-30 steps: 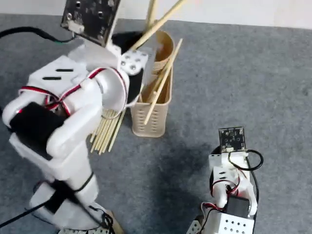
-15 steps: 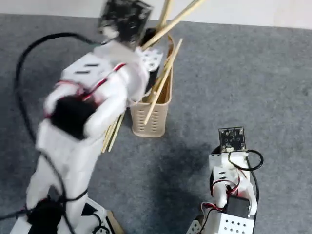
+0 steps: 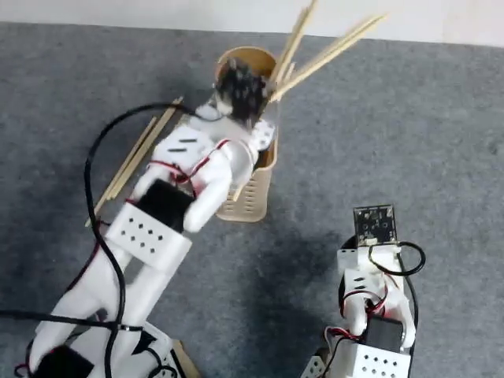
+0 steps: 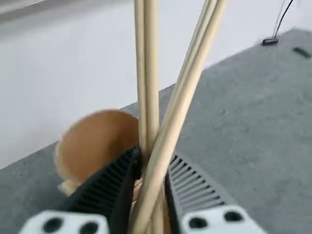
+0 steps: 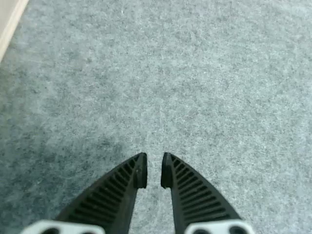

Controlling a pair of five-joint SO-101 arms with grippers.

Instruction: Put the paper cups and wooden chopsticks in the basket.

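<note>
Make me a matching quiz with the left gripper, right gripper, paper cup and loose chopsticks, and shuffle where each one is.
1 left gripper
2 right gripper
3 paper cup
4 loose chopsticks

A in the basket
B over bare mat, empty
C flat on the mat
D clamped on a chopstick bundle

Pairs: 1-D, 2-B, 3-A, 4-C

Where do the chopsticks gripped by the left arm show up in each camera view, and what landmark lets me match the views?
High view: the held chopsticks fan toward the upper right, above the basket.
Left wrist view: centre, rising from between the fingers of the left hand.
Right wrist view: the right hand over the grey mat.
Shared landmark: the paper cup, the brown round shape beside the chopsticks.
</note>
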